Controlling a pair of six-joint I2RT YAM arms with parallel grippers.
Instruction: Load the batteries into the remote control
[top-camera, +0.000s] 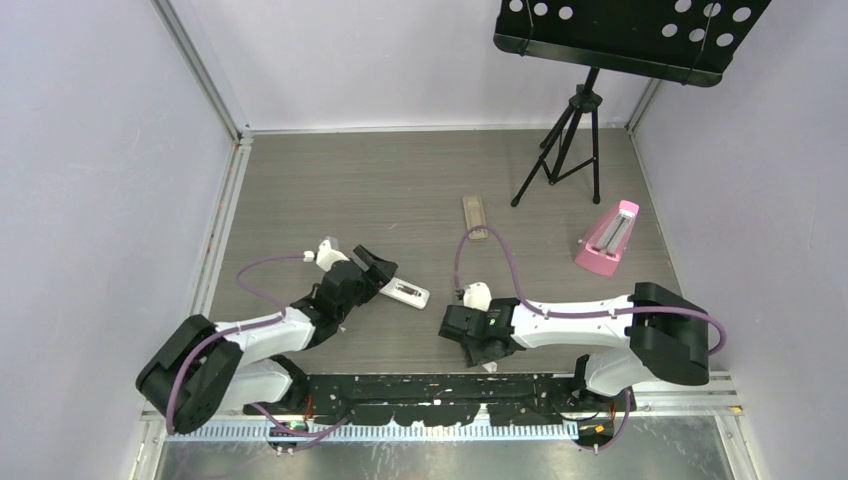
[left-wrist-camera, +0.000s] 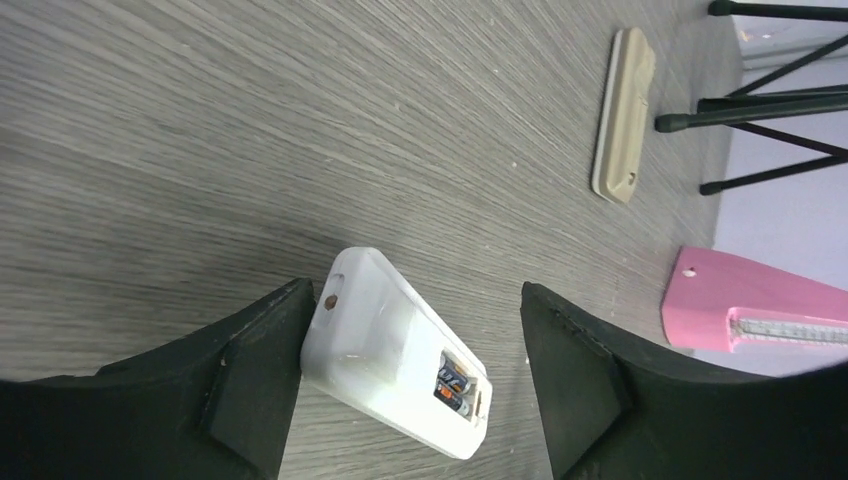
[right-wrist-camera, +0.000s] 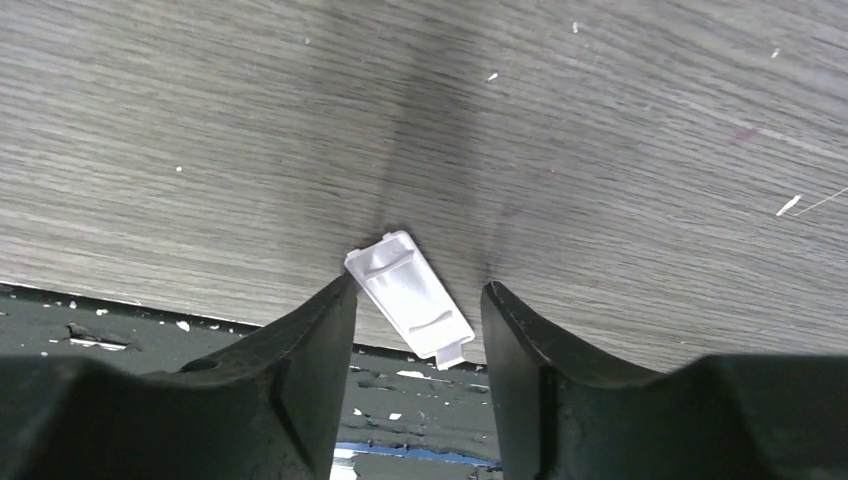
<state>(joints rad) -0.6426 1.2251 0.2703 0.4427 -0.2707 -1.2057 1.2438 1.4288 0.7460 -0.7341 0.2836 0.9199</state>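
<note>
Your left gripper (left-wrist-camera: 415, 300) stands wide astride the remote control (left-wrist-camera: 385, 350), with batteries (left-wrist-camera: 455, 385) showing in its recess. Your right gripper (right-wrist-camera: 418, 288), parted, straddles the loose cover (right-wrist-camera: 405, 285) at the table (right-wrist-camera: 200, 150) edge. A skewed pinch could flick it off.

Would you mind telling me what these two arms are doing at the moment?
The left gripper has its jaws open on either side of the white remote control. The remote lies on the table with its battery recess uncovered, and what look like batteries sit inside. The right gripper, jaws also open, straddles a small white cover lying at the near table edge. Nothing is lifted. Fitting the cover may come next, though that is a guess.
</note>
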